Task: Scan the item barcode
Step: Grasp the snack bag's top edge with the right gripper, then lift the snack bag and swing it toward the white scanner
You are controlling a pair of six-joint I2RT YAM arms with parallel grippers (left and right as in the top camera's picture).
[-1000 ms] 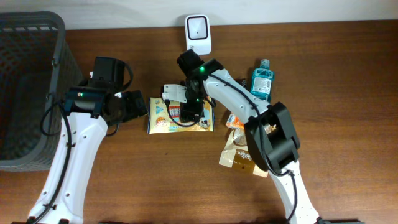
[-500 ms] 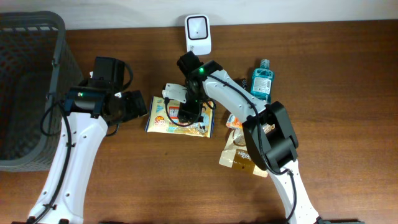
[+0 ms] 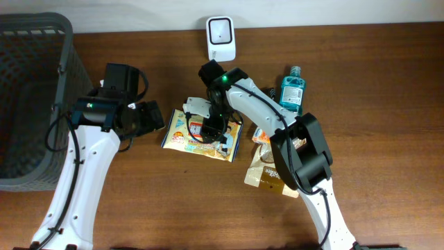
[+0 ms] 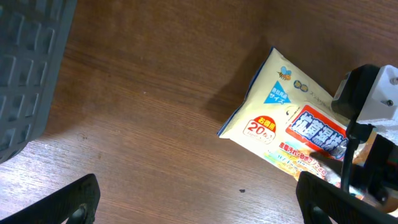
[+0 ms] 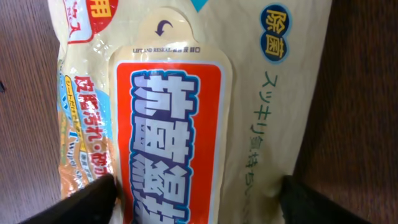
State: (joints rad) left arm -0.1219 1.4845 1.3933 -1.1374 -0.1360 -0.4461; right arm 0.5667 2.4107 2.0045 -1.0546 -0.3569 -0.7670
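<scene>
The item is a pale yellow wipes pack (image 3: 177,133) with an orange resealable label, lying tilted on the wooden table. My right gripper (image 3: 211,128) reaches down over it. In the right wrist view the pack (image 5: 186,93) fills the frame and the right gripper (image 5: 202,199) is still wide open, closing over it. The white barcode scanner (image 3: 220,38) stands at the table's back edge. My left gripper (image 3: 149,117) is open just left of the pack. The left wrist view shows the left gripper (image 4: 199,199) over bare wood, the pack (image 4: 273,118) to its upper right.
A dark mesh basket (image 3: 35,104) stands at the left, its wall (image 4: 25,62) also in the left wrist view. A blue mouthwash bottle (image 3: 292,90) and snack bags (image 3: 267,173) lie to the right of the pack.
The right gripper's fingers have begun to close on the pack, and the pack has turned so that its right end swings toward the front of the table. The left arm has stayed still.
</scene>
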